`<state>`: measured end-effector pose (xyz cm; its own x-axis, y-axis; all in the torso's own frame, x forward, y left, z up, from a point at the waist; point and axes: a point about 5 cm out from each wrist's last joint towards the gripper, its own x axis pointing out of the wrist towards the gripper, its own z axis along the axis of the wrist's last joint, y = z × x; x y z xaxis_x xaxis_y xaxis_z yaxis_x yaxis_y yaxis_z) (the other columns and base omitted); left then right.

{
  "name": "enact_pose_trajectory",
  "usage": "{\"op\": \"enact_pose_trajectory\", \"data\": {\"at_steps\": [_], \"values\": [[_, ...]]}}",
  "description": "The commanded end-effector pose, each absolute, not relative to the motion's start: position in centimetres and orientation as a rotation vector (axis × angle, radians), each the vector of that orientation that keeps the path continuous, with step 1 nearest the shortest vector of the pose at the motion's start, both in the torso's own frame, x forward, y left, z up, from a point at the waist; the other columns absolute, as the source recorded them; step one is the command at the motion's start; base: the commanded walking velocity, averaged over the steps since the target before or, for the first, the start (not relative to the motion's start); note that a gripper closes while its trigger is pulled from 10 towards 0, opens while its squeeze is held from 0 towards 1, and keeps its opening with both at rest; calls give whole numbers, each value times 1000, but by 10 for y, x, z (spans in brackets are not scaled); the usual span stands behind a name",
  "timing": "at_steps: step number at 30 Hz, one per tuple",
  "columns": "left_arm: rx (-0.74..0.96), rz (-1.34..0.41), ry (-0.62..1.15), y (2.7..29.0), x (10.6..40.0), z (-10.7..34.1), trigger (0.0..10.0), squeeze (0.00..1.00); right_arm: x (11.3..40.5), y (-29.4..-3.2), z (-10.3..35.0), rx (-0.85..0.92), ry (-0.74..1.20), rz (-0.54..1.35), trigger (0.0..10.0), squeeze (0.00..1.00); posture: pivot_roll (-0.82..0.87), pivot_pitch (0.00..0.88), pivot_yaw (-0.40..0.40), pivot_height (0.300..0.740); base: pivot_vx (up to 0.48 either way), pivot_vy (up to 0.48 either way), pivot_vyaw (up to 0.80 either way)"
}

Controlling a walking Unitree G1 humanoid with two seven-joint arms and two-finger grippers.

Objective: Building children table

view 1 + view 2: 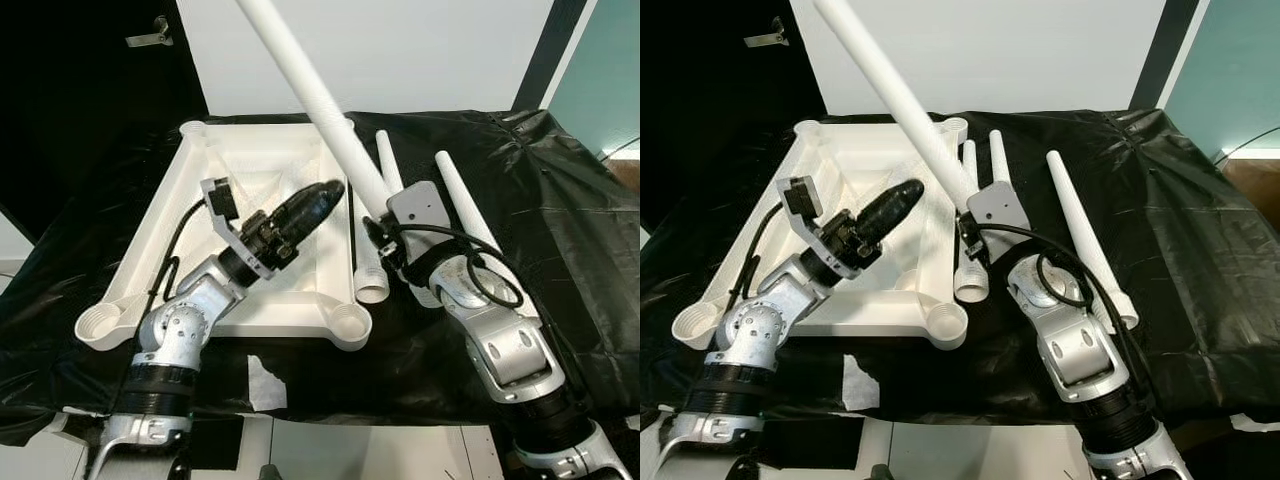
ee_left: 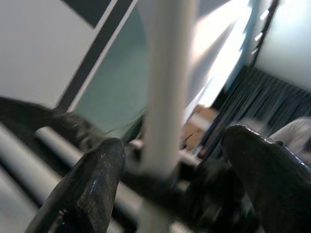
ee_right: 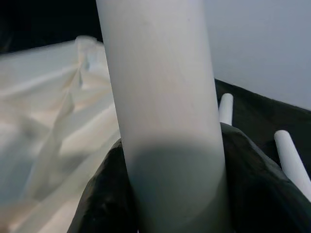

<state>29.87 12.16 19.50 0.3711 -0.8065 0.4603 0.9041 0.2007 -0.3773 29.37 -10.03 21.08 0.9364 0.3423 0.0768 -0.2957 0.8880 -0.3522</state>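
Right gripper clamped low on long white table leg, leg slanted up toward wall, lower end in air just below gripper. Left gripper hovered over upturned white tabletop, fingers apart, blurred leg showing between them, probably not touching. Beyond, on black-draped counter, three spare legs lay to right of tabletop.

Legible text, labels, brands, numbers, signs: none. No readable marking on the white table parts, the black cover over the worktop, or the robot's arms.
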Motion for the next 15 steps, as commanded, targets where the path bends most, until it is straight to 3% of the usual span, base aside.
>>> {"op": "enact_pose_trajectory", "data": {"at_steps": [1, 11, 15], "values": [[-609, -1305, -196, 123, 293, 193, 10000, 0, 293, -102, 215, -298, -170, 329, 10000, 0, -107, 0, 46, 740, 0, 0, 0], [-510, -1337, -101, 137, 290, 172, 10000, 0, 288, -110, 220, -222, -205, 312, 10000, 0, -113, 0, 40, 740, 0, 0, 0], [-393, -1439, 21, 144, 276, 158, 10000, 0, 288, -115, 220, -221, -208, 298, 10000, 0, -118, 0, 40, 740, 0, 0, 0]]}}
